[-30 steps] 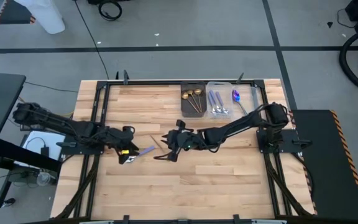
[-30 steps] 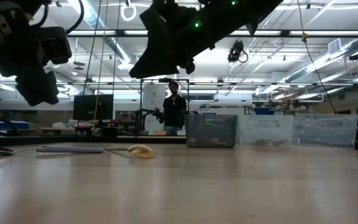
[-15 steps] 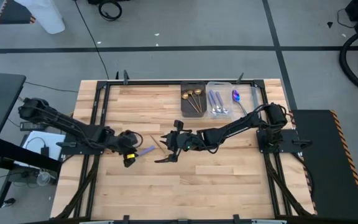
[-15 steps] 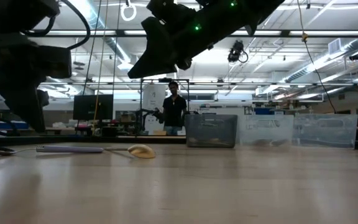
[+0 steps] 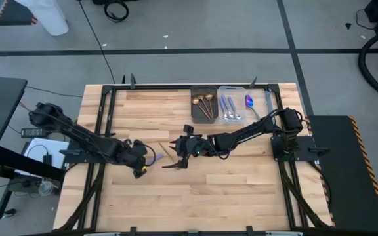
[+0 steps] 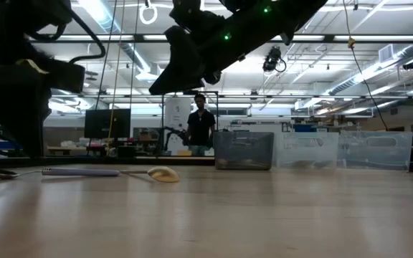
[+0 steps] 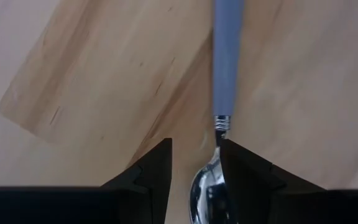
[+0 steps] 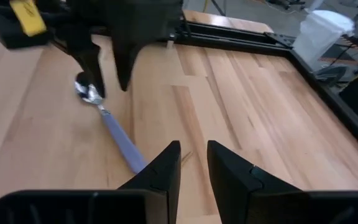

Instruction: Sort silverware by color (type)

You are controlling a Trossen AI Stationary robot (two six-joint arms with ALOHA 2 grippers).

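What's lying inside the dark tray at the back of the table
In the dark tray, the high view shows gold spoons lying side by side, bowls toward the far rim. Whether anything lies under them cannot be seen; the low view shows only its tinted wall.

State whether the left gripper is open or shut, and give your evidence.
Open. In the left wrist view the left gripper has a clear gap between its fingers, straddling the spoon bowl on the table.

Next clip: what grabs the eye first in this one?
The two grippers meeting mid-table: the left gripper straddles the bowl of a blue-handled spoon with open fingers, the right gripper facing it, open and empty. At the far edge, bins hold sorted gold, blue and purple pieces.
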